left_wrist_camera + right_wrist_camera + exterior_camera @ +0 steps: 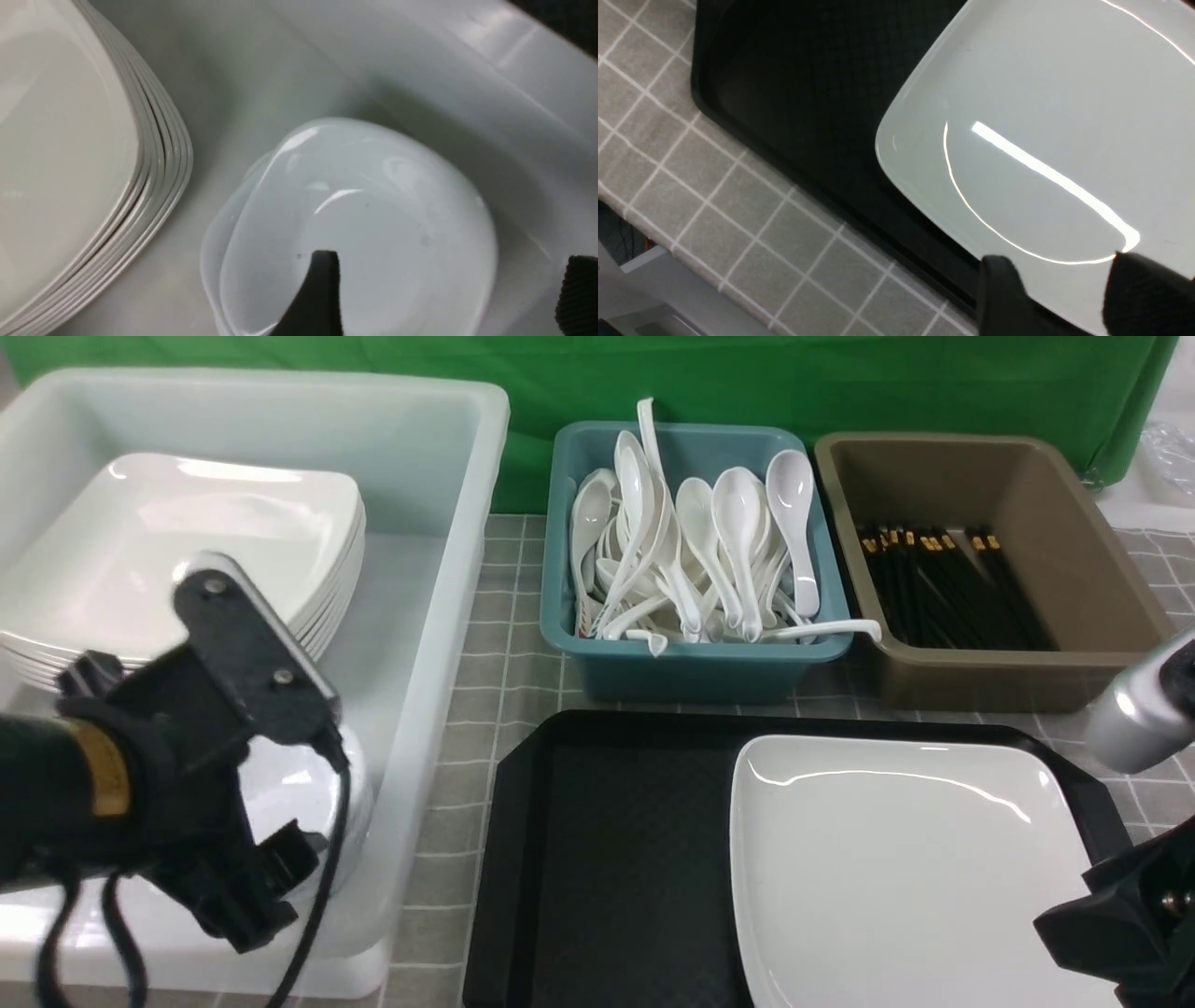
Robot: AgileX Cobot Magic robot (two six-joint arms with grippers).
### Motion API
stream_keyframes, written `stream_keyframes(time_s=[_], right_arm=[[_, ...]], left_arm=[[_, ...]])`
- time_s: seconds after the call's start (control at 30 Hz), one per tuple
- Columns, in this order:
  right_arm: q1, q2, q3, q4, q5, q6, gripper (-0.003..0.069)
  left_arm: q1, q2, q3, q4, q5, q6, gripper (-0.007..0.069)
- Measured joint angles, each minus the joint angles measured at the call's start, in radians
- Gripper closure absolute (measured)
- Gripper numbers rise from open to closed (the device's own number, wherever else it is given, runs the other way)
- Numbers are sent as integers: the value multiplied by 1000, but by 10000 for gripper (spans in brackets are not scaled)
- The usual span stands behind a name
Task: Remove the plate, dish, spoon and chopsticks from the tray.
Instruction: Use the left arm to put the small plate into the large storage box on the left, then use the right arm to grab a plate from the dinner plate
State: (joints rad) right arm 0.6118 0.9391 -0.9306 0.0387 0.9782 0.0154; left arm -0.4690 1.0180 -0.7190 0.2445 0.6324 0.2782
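Note:
The large white plate (896, 877) lies on the right half of the black tray (616, 859). My right gripper (1073, 298) hangs open over the plate's (1041, 116) near rim, one finger by the tray edge, the other above the plate. The small dish (364, 224) rests on other small dishes inside the white tub (439, 616). My left gripper (448, 294) stands wide open over it, one finger above its inside, the other outside its rim. White spoons (738, 541) fill the teal tub and black chopsticks (943, 583) lie in the brown tub; none is on the tray.
A stack of several big white plates (187, 551) takes up the far left of the white tub, close beside the small dishes. The teal tub (691, 663) and brown tub (1008, 681) stand just behind the tray. Grey checked cloth covers the table (467, 747).

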Motion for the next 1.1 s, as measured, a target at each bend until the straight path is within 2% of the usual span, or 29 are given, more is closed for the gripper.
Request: stream_keyframes(time_s=[0.1, 0.17, 0.2, 0.23, 0.3, 0.33, 0.4, 0.5, 0.53, 0.6, 0.67, 0.73, 0.77, 0.8, 0.83, 0.9, 1.1], right_arm=[[0, 26, -13, 8, 17, 21, 337], [0, 54, -30, 12, 37, 32, 363], [0, 89, -48, 13, 55, 41, 389], [0, 98, -53, 13, 59, 44, 401], [0, 149, -77, 16, 69, 53, 440], [0, 173, -86, 16, 73, 64, 456], [8, 211, -97, 16, 76, 86, 478], [83, 299, -101, 7, 81, 167, 494], [90, 305, -101, 6, 81, 172, 494], [203, 392, -101, -28, 71, 268, 483], [267, 443, -102, -62, 61, 315, 457], [341, 523, -107, -118, 47, 396, 377], [372, 572, -117, -153, 40, 436, 305], [376, 587, -121, -164, 38, 446, 294], [401, 661, -146, -207, 21, 487, 202], [405, 732, -174, -237, -11, 508, 148], [383, 847, -201, -268, -77, 521, 137]], left_arm=[[0, -94, -22, -42, 2, -8, -3], [0, -155, -33, -78, 1, -15, 27], [0, -203, -35, -115, -6, -19, 85], [0, -224, -35, -128, -6, -20, 104], [0, -290, -35, -200, -5, -20, 225], [0, -322, -35, -244, -6, -18, 318], [0, -371, -32, -321, -13, 15, 454], [0, -473, 2, -521, -57, 171, 595], [0, -484, 9, -545, -60, 189, 598], [0, -549, 58, -684, -92, 296, 613], [0, -573, 80, -731, -104, 329, 613], [0, -602, 108, -773, -109, 356, 613], [0, -613, 118, -786, -109, 363, 613], [0, -614, 118, -787, -109, 365, 613], [0, -618, 121, -792, -110, 373, 613], [0, -620, 122, -797, -114, 373, 613], [0, -621, 127, -799, -118, 374, 613]])
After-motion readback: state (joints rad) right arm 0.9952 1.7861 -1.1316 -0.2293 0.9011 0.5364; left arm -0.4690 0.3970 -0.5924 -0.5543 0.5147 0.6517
